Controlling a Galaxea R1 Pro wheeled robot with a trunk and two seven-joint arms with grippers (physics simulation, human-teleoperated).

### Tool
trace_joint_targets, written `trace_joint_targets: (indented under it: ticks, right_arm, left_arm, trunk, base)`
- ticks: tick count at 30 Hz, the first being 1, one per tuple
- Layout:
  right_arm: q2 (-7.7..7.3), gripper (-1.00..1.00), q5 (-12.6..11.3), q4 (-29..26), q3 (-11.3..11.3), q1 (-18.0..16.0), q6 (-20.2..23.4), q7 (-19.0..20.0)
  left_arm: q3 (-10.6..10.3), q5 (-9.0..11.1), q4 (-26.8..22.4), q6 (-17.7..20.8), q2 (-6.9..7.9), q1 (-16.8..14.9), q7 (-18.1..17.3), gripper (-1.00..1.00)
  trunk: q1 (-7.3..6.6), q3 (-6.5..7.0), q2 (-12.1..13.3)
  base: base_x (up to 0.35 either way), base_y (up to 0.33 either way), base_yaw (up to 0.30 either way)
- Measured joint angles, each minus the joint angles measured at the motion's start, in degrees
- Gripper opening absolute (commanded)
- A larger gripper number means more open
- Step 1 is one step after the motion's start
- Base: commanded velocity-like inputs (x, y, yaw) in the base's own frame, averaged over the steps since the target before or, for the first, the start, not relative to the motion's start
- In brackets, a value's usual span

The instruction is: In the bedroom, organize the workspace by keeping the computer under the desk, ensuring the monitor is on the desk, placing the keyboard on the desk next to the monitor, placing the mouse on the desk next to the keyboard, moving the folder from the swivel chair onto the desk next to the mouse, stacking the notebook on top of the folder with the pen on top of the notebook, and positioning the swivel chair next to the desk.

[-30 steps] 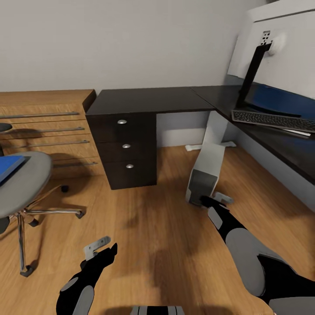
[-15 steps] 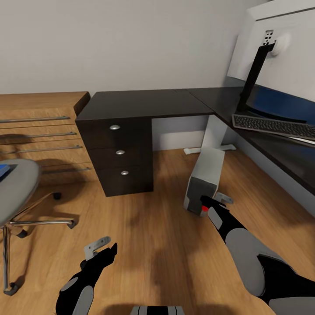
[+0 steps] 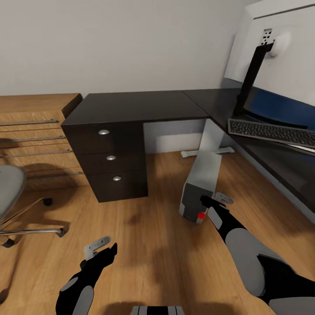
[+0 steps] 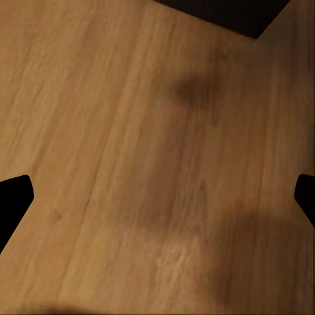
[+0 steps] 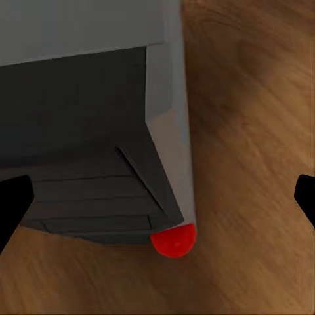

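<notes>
The long black L-shaped worktop [image 3: 140, 107] shows a smooth, faintly glossy top, its round drawer knobs [image 3: 104, 131] look like brushed metal, the light plank floor [image 3: 153, 245] is satin wood grain, and the silver-grey tower computer [image 3: 201, 181] seems matt plastic or painted metal.

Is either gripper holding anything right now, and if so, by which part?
Nothing is held. The right gripper is open at the computer's front corner; the left gripper is open over bare floor.
</notes>
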Motion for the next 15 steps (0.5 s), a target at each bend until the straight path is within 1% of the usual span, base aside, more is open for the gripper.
trace_joint_targets:
  ticks: [2,5,15]
  right_arm:
    - [0.0,1.0,0.1,0.0,0.0,0.0,0.0,0.0]
    - [-0.01,1.0,0.1,0.0,-0.1,0.0,0.0,0.0]
    - [-0.04,1.0,0.1,0.0,-0.1,0.0,0.0,-0.1]
  left_arm:
    - [0.0,0.0,0.0,0.0,0.0,0.0,0.0,1.0]
    - [0.0,0.0,0.0,0.0,0.0,0.0,0.0,1.0]
    - [0.0,0.0,0.0,0.0,0.0,0.0,-0.1,1.0]
  trunk:
    - [0.0,0.0,0.0]
    - [-0.01,0.0,0.0]
    - [-0.02,0.0,0.0]
  base:
    - [0.139,-0.106,0.0]
    - [0.227,-0.073,0.0]
    - [0.309,-0.008,0.0]
